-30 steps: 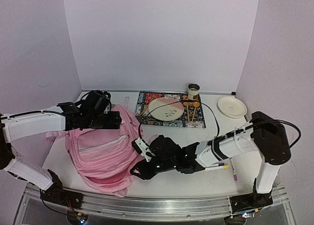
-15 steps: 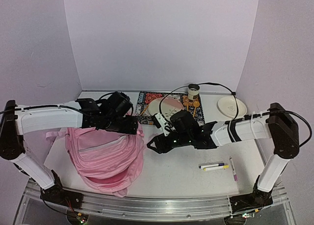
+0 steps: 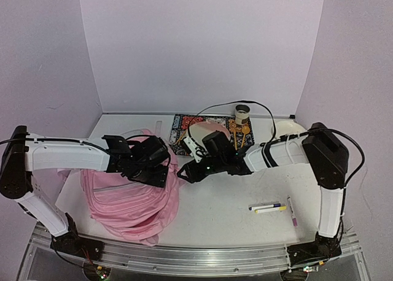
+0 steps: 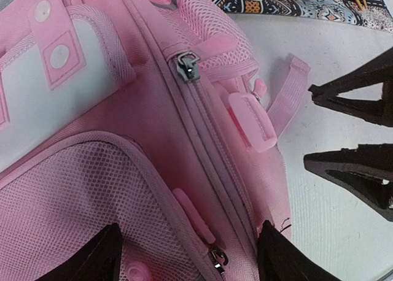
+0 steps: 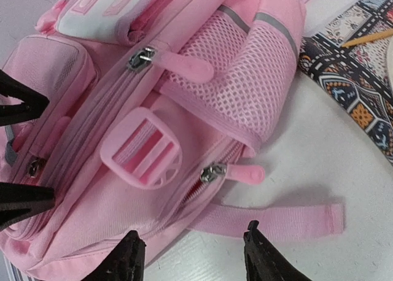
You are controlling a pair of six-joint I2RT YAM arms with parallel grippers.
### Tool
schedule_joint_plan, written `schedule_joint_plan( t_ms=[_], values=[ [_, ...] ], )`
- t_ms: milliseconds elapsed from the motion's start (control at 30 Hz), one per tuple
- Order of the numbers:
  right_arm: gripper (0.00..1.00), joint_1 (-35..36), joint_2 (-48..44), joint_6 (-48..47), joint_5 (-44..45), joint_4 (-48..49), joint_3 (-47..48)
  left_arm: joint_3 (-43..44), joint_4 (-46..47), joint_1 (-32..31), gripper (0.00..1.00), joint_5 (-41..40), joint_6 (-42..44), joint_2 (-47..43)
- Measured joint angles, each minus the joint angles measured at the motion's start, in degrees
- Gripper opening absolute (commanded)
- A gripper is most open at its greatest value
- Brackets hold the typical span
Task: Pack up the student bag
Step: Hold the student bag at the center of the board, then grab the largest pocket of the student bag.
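Collision looks possible: left gripper (image 4: 189,227) and right gripper (image 5: 191,229), both spread empty, crowd the right side of the student bag (image 3: 129,201) lying near-left; either might snag the loose strap (image 5: 276,219).

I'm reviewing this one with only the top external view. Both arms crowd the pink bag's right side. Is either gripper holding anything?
Observer: No. The right wrist view shows the right gripper open, with nothing between its fingers.
Operator: And the left?
Observer: The left gripper is open too, over the mesh front pocket of the student bag.
Operator: What is nearest the right gripper?
Observer: A zipper slider with a pink pull tab, just ahead of its fingers and beyond a loose strap.
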Motion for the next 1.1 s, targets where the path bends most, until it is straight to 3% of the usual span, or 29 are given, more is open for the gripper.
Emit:
schedule_joint_plan(
  t_ms=[667,1100],
  values=[
    [0.55,-3.30,10.42,-6.14,-12.87,-0.48,8.37,-3.43,-1.67,0.01,0.66,0.19,-1.29,-4.11],
    [0.63,-5.22,17.54,-8.82,-22.60,-0.77,15.55,-3.41,-1.63,0.05,0.62,0.98,-1.09,-4.35]
  ],
)
